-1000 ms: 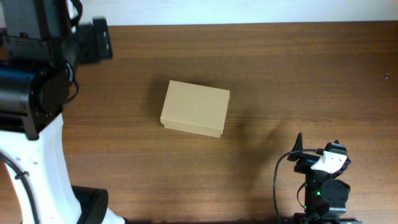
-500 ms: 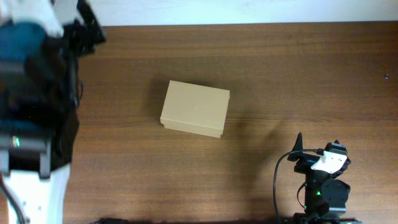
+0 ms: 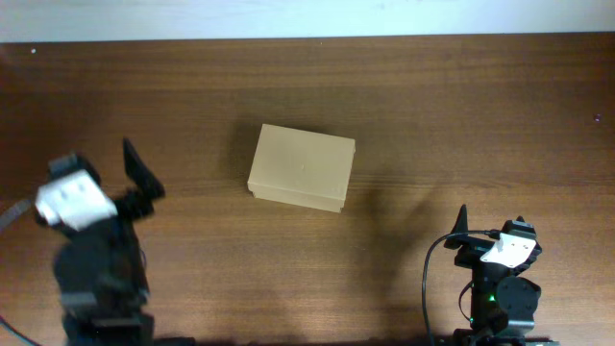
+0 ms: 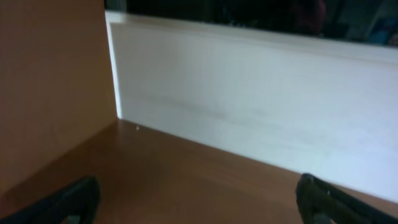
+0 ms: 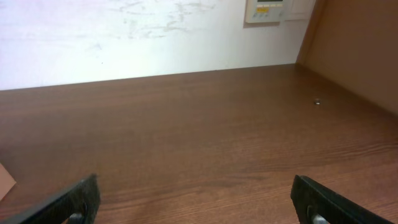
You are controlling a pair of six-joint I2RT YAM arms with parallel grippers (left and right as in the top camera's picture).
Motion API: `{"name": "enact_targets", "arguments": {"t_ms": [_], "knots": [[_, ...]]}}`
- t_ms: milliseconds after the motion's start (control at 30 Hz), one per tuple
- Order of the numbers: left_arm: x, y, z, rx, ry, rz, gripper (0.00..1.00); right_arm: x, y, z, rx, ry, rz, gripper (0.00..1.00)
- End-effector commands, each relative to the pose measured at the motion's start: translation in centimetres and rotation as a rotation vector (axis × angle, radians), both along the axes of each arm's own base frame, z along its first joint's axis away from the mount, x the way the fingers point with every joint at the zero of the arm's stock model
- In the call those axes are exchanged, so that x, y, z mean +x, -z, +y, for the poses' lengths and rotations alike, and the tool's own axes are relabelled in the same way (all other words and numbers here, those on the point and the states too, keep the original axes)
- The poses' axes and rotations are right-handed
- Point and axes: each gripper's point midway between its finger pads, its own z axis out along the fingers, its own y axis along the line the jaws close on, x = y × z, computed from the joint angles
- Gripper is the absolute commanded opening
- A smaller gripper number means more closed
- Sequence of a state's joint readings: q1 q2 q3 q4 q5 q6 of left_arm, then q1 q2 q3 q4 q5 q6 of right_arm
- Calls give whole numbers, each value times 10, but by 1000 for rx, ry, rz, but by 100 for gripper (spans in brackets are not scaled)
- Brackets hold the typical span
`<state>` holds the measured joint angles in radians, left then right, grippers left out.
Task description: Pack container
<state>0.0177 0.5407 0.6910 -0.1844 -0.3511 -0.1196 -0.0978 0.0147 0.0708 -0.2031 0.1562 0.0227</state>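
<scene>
The container (image 3: 302,167) is a plain tan cardboard box with its lid shut, lying on the middle of the brown table (image 3: 432,106). My left gripper (image 3: 144,183) is at the front left, well apart from the box. In the left wrist view the left gripper (image 4: 199,202) is open and empty, facing the back wall. My right gripper (image 3: 490,223) rests at the front right. In the right wrist view the right gripper (image 5: 196,199) is open and empty, and a tan corner of the container (image 5: 5,180) shows at the left edge. No pens are in view.
A white wall (image 4: 249,93) runs along the table's back edge. Brown side panels stand at the left end (image 4: 50,81) and the right end (image 5: 360,43). A small control panel (image 5: 268,9) hangs on the wall. A tiny speck (image 5: 318,101) lies on the table.
My left arm has swung down from the far left back corner to the front left of the table. The container and the right arm have not moved.
</scene>
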Motion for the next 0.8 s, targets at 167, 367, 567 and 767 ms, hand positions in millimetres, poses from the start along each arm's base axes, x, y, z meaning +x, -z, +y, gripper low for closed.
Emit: {"name": "enact_targets", "arguments": {"t_ms": [167, 367, 567, 767], "knots": [[-26, 77, -19, 6, 117, -121, 100, 0, 2, -2, 3, 10, -4, 99], [-32, 99, -25, 9, 149, -143, 100, 0, 2, -2, 3, 10, -4, 99], [-28, 110, -31, 7, 177, -124, 100, 0, 2, -2, 3, 10, -4, 99], [-23, 135, -32, 2, 181, -72, 100, 0, 2, -2, 3, 10, -4, 99]]}}
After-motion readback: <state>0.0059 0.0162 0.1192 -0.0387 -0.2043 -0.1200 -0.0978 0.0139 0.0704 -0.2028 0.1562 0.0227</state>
